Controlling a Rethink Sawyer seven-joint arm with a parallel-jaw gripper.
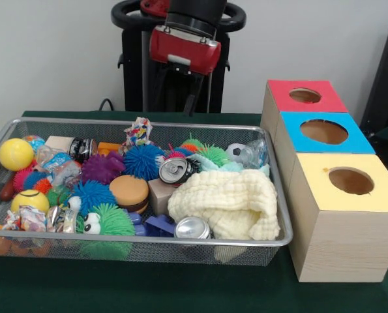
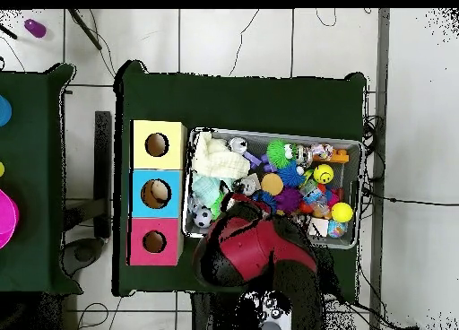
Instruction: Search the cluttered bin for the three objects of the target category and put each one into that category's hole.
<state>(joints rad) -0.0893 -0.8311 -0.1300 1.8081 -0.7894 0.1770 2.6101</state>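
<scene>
Wire-mesh bin point(image 1: 282, 222) holds, near to far, a silver can point(image 1: 192, 228), cream cloth point(image 1: 229, 202), spiky balls and another can point(image 1: 175, 171), with three holed boxes point(image 1: 347, 215) beside it; the gripper's fingers are visible, open and holding nothing.

The arm point(image 1: 184, 47) ends, in the front view, in a glossy red housing with rounded corners, a pale rectangular patch on its face and a black cylindrical collar above it; behind stands a black pedestal point(image 1: 174, 81) with a black ring-shaped handle across its top; dark gripper fingers hang beneath the red housing; from overhead the arm shows as broad red and black shells.
</scene>
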